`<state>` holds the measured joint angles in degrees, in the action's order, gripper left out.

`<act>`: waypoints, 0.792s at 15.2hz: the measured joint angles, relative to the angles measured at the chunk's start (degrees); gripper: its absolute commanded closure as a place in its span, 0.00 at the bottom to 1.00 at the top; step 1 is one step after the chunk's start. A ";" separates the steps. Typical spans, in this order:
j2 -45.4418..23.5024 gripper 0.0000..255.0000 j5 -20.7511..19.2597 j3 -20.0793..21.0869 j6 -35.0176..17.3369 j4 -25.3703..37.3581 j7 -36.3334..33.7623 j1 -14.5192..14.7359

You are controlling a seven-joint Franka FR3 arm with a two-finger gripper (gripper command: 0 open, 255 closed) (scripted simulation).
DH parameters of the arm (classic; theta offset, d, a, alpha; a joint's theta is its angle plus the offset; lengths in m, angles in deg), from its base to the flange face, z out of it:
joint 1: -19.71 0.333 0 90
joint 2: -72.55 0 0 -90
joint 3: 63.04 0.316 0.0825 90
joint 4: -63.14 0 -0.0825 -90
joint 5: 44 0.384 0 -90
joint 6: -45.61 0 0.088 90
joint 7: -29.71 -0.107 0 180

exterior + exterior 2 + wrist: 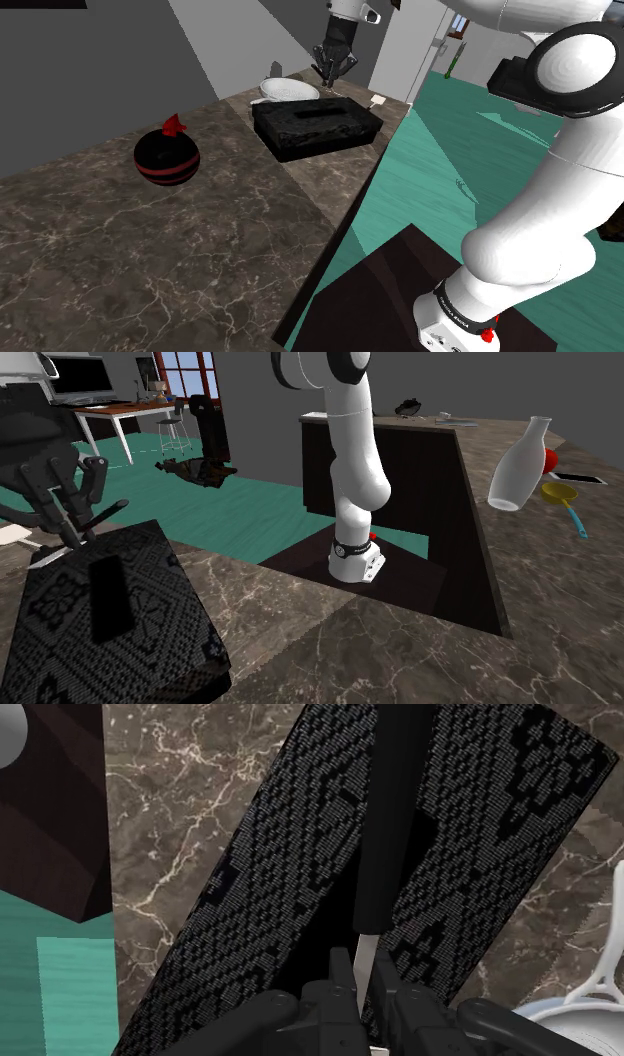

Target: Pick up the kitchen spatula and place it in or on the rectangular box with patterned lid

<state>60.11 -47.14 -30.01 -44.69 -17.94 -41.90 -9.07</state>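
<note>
A: How is the spatula (398, 824) held, and which way is it pointed?
B: Its pale metal end is clamped between the fingers of the tool (362, 972). The black length is pointed away from the tool, roughly along the length of the patterned box (290, 874), above it.
A: What is counted?
B: One spatula, one box, one tool.
</note>
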 measured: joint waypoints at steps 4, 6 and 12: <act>0.89 1.00 0.48 -0.18 -3.26 -4.04 0.59 -0.63; 1.11 1.00 0.59 -0.19 -4.94 -5.90 0.62 -0.72; 1.62 1.00 0.85 -0.32 -9.73 -11.15 0.92 -1.11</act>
<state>61.73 -46.29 -30.33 -54.42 -29.09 -40.99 -10.19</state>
